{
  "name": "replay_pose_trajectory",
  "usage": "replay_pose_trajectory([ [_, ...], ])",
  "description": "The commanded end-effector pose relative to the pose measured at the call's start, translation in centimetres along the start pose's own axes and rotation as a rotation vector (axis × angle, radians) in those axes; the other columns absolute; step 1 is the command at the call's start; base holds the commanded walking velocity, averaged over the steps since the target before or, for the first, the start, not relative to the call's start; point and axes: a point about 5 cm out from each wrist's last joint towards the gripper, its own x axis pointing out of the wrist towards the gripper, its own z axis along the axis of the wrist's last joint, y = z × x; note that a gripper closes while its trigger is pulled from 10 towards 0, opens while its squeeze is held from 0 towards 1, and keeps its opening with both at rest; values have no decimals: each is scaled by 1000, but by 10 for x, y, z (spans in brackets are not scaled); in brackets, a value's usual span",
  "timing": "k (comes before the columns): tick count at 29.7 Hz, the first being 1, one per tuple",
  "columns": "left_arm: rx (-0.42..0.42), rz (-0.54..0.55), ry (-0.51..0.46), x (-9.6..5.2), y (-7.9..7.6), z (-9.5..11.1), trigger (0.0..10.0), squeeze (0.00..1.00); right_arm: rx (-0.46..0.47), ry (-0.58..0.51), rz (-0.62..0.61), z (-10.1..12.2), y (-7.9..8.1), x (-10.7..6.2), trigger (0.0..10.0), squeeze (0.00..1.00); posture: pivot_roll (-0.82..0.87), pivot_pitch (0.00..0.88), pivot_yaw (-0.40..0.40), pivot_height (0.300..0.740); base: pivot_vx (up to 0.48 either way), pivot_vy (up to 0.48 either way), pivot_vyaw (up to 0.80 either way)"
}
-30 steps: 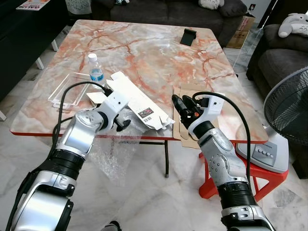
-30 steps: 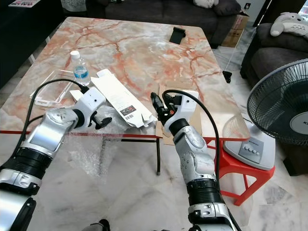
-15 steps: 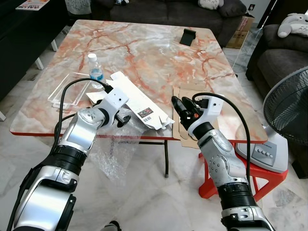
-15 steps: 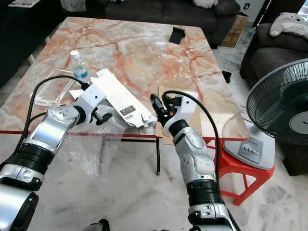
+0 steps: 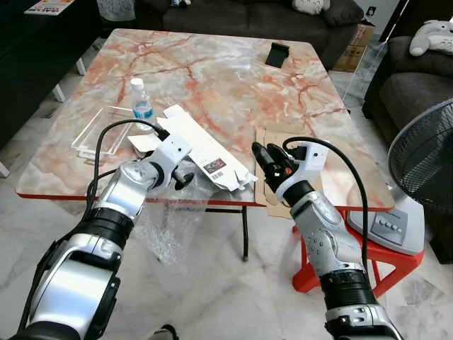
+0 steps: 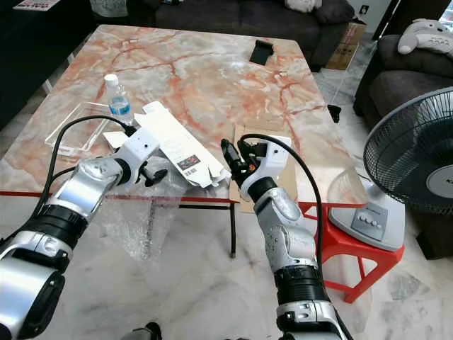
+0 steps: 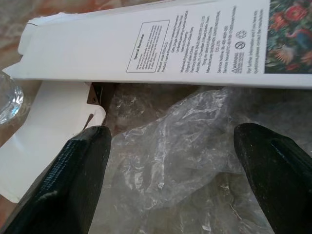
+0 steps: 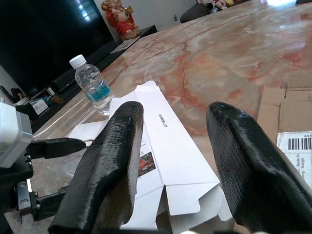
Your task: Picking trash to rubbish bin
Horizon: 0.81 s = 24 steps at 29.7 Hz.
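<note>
Left end effector [image 7: 170,146] spread over bubble wrap [image 7: 195,141], white carton [image 7: 161,48] overlapping it.

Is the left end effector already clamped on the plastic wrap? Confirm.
No. The left end effector is open, its fingers spread either side of the crumpled plastic wrap, not closed on it.

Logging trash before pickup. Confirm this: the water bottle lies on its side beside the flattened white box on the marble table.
Wrong on one count: the water bottle stands upright, cap on, as the left eye view shows. It is beside the flattened white box on the marble table.
</note>
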Motion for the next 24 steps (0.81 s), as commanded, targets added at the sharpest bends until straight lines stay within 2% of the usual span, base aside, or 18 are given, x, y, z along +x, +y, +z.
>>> replay_pose_trajectory([
  [1, 31, 4, 8, 3, -2, 2, 10000, 0, 1, -7, -6, 2, -1, -3, 10000, 0, -59, 112, -128, 740, 0, 0, 0],
  [8, 45, 40, 32, 8, -5, -3, 10000, 0, 7, -5, -8, 2, -1, -3, 10000, 0, -59, 112, -128, 740, 0, 0, 0],
  [9, 30, 33, 28, 9, -7, -3, 0, 0, 7, -6, -7, 2, -1, -3, 10000, 0, -62, 113, -131, 740, 0, 0, 0],
  [24, 51, 19, 36, 11, -10, -5, 0, 0, 7, -3, -3, 3, -1, -1, 10000, 0, -63, 104, -137, 740, 0, 0, 0],
])
